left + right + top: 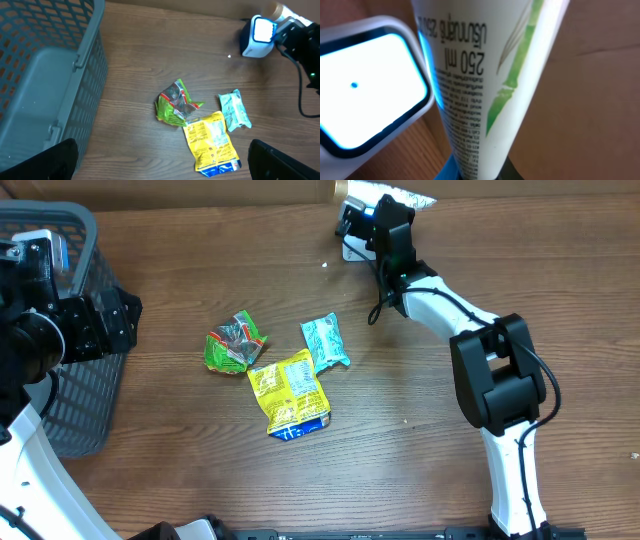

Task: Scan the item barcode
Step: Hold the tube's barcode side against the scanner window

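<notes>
White tube [485, 85], green leaf print and "250 ml" lettering, fills right wrist view. Right hand [372, 222] closed on its lower end. Printed side just beside scanner [365, 95], window lit white. Both at far edge of counter [200, 260]. Left hand [118, 320] spread wide, holding nothing, beside grey basket [85, 240]. Green pack [235, 343], yellow pack [290, 392], teal pack [325, 343] clustered mid-counter, well apart from scanner.
</notes>
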You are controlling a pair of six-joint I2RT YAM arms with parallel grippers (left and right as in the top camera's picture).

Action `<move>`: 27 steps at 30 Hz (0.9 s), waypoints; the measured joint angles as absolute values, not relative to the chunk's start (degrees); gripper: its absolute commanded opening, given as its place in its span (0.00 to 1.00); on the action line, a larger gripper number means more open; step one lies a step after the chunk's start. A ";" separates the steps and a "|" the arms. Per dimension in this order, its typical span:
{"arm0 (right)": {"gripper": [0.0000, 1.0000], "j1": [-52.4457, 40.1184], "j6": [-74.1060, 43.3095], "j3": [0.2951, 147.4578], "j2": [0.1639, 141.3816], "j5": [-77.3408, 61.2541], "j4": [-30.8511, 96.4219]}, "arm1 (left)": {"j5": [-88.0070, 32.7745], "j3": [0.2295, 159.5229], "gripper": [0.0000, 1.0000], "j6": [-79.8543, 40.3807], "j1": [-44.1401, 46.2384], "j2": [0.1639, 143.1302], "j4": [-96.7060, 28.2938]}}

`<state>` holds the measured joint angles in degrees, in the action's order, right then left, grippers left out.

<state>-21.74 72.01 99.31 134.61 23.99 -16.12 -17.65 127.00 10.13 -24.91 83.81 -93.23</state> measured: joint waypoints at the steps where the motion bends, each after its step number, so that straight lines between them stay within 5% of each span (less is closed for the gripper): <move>1: 0.04 -21.71 72.95 99.31 135.22 23.97 -16.71 | -17.65 127.00 1.00 10.13 -24.91 83.81 -93.30; 27: 0.04 -18.00 76.88 99.31 137.43 20.71 -17.89 | -17.65 127.00 1.00 10.13 -24.91 83.81 -93.25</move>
